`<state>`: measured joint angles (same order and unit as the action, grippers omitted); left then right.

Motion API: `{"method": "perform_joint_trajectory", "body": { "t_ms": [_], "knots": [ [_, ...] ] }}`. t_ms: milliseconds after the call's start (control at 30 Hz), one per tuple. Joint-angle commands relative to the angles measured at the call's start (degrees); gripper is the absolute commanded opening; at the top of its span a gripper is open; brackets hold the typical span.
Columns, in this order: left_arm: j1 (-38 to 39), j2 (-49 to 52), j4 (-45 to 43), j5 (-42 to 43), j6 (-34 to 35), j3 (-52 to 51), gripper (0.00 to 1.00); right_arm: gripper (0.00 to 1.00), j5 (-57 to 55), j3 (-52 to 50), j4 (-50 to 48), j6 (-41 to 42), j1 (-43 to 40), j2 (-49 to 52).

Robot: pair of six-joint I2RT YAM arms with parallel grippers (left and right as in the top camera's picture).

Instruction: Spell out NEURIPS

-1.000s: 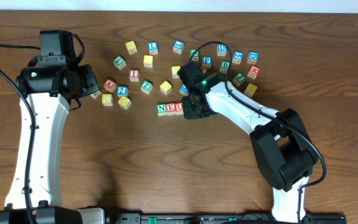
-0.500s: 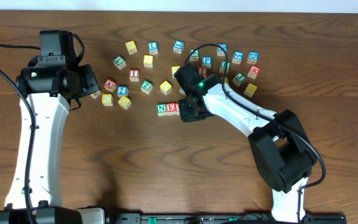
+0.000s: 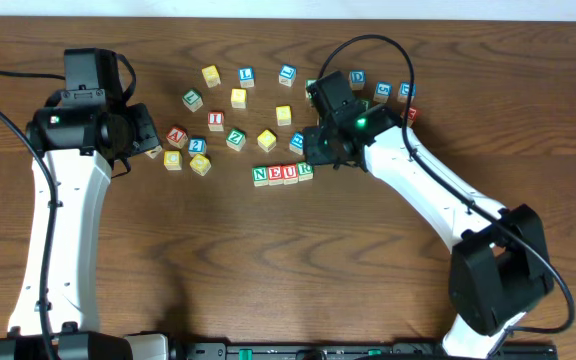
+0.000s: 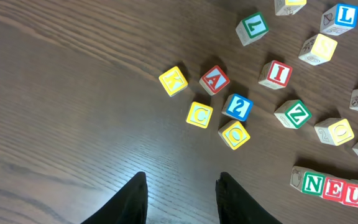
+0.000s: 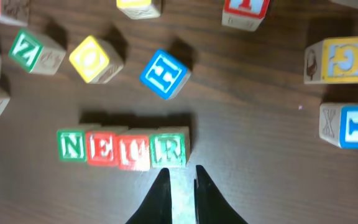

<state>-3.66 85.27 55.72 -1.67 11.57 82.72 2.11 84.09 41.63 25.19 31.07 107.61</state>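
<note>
Overhead view is showing four cubes lying in a row near the middle of the counter [image 3: 268,270]: green N [image 3: 260,175], red E [image 3: 275,175], red U [image 3: 289,174] and green R [image 3: 305,171]. They are sitting side by side and touching, and are reading NEUR from left to right. The R is sitting slightly out of line with the other three.

Right wrist view is showing the right pincer [image 5: 181,171] with its two fingers drawn nearly together. Only a thin slit is showing between them and nothing is sitting in it. Its tips are hanging well above the height of the green R and are not touching it. Beyond the row, a blue H [image 5: 165,73] is lying tilted, with a yellow O [image 5: 91,59] and a green Z [image 5: 28,50] farther to its left.

Left wrist view is showing the left pincer [image 4: 182,180] with its fingers standing apart over bare wood, gripping nothing. The red I [image 4: 275,74] is lying loose between a green 7 [image 4: 252,28] and the green Z, well apart from the row. Closer to this pincer, a yellow K [image 4: 173,81], red A [image 4: 214,79], yellow C [image 4: 199,115] and blue 2 [image 4: 237,107] are sitting in a loose cluster.
</note>
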Motion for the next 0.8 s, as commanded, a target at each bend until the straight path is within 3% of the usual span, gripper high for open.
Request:
{"method": "perform_joint_trajectory", "body": {
  "t_ms": [0,767],
  "knots": [
    [-0.2,0.5,0.1,-0.5,-0.1,0.0,0.36,0.08,0.7,0.3,-1.8,0.5,0.1,3.1],
    [-0.2,0.5,-0.1,-0.5,-0.1,0.0,0.36,0.04,2.6,0.3,-8.9,1.2,1.3,11.5]
  ]
}}
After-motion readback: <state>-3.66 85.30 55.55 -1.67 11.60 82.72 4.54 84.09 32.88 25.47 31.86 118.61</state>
